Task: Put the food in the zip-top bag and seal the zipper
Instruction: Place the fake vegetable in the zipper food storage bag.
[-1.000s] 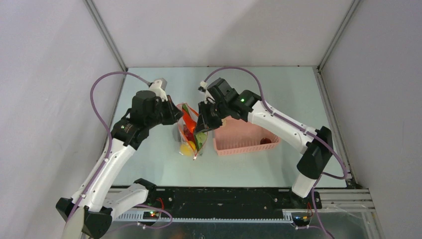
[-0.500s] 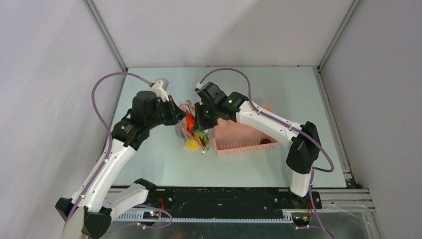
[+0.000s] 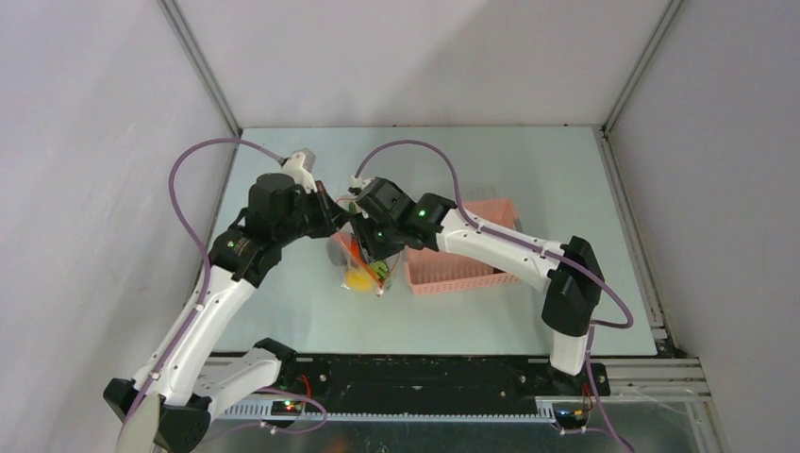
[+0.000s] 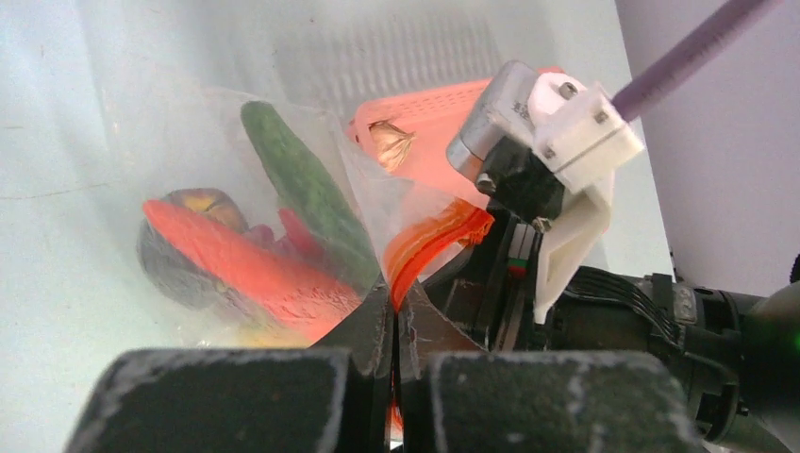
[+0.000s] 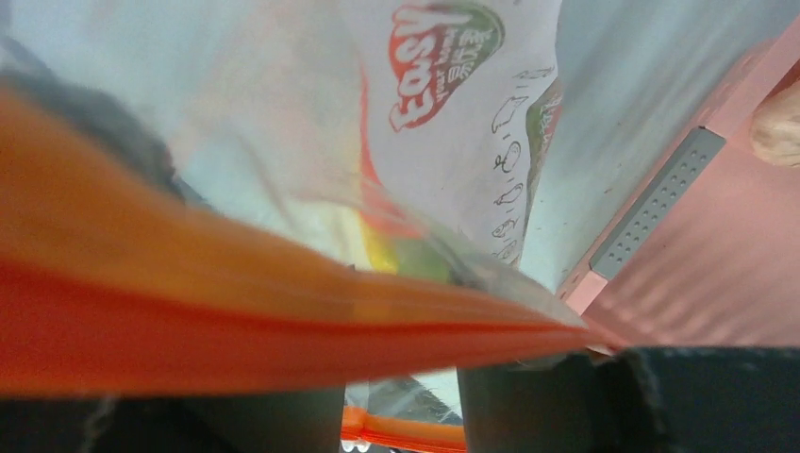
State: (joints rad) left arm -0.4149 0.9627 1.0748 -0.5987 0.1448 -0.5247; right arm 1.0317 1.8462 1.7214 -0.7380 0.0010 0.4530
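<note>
The zip-top bag point(image 3: 363, 269) hangs between my two grippers, left of the pink basket. It holds food: a yellow fruit point(image 3: 358, 279), a red chili point(image 4: 245, 269), a green cucumber point(image 4: 302, 184) and a dark round fruit point(image 4: 179, 255). My left gripper point(image 3: 332, 224) is shut on the orange-red zipper point(image 4: 429, 236) at one end, as the left wrist view point(image 4: 394, 307) shows. My right gripper point(image 3: 365, 241) is close beside it. In the right wrist view point(image 5: 401, 377) its jaws stand apart and the zipper point(image 5: 283, 321) lies across the fingertips. The bag's printed label point(image 5: 443, 42) shows beyond.
The pink mesh basket point(image 3: 462, 269) stands just right of the bag, with a small brownish piece point(image 4: 390, 142) in it; its rim also shows in the right wrist view point(image 5: 698, 236). The right arm reaches across the basket. White enclosure walls ring the table.
My right gripper has moved left along the bag's mouth to next to the left gripper. The bag has bunched up and sagged. The left gripper has stayed put.
</note>
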